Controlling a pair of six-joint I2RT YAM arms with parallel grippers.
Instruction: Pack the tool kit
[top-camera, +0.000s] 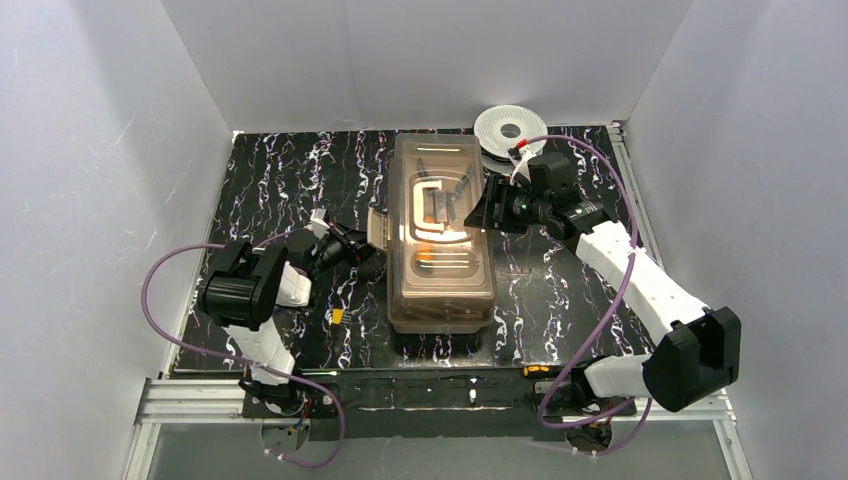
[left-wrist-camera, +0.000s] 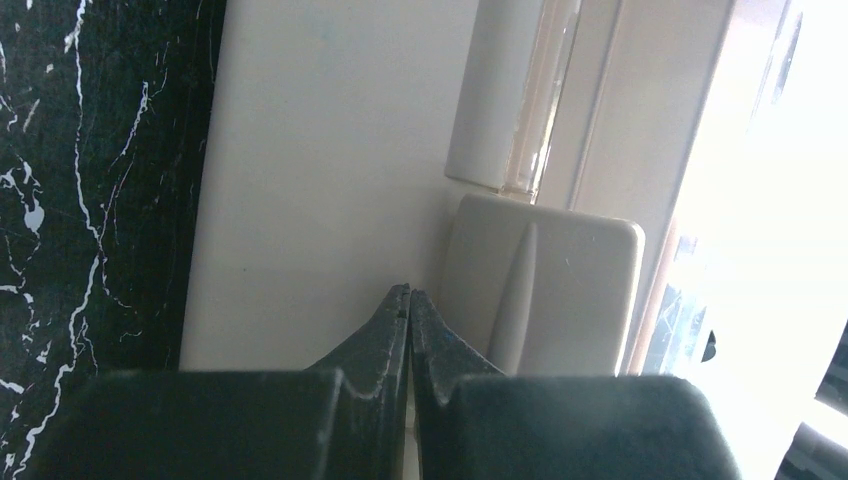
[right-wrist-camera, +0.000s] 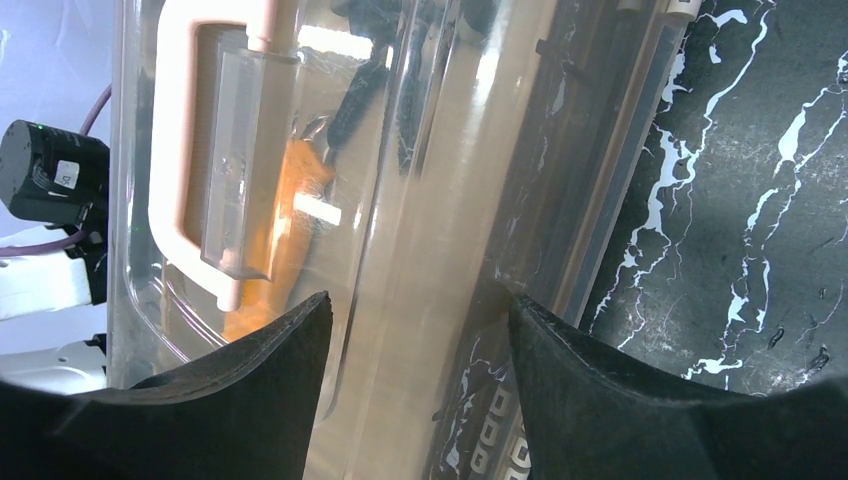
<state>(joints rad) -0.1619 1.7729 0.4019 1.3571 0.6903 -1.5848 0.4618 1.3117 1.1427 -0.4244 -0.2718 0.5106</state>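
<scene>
The tool kit's smoky translucent toolbox (top-camera: 441, 290) stands mid-table with its lid down and the cream handle (top-camera: 440, 236) flat on top. Tools inside show only dimly, one orange shape (right-wrist-camera: 291, 200) under the handle (right-wrist-camera: 172, 150). My left gripper (top-camera: 366, 252) is shut, empty, its tips (left-wrist-camera: 409, 293) against the cream latch flap (left-wrist-camera: 320, 180) on the box's left side, beside a ridged catch (left-wrist-camera: 540, 285). My right gripper (top-camera: 481, 214) is open, its jaws wide astride the lid's right edge (right-wrist-camera: 420, 310), one finger (right-wrist-camera: 270, 370) over the lid and the other by the side wall.
A round white spool (top-camera: 510, 127) lies at the back right, just behind my right wrist. A small yellow piece (top-camera: 337, 316) sits on the black marbled mat (top-camera: 280, 180) left of the box. White walls close in the table on three sides.
</scene>
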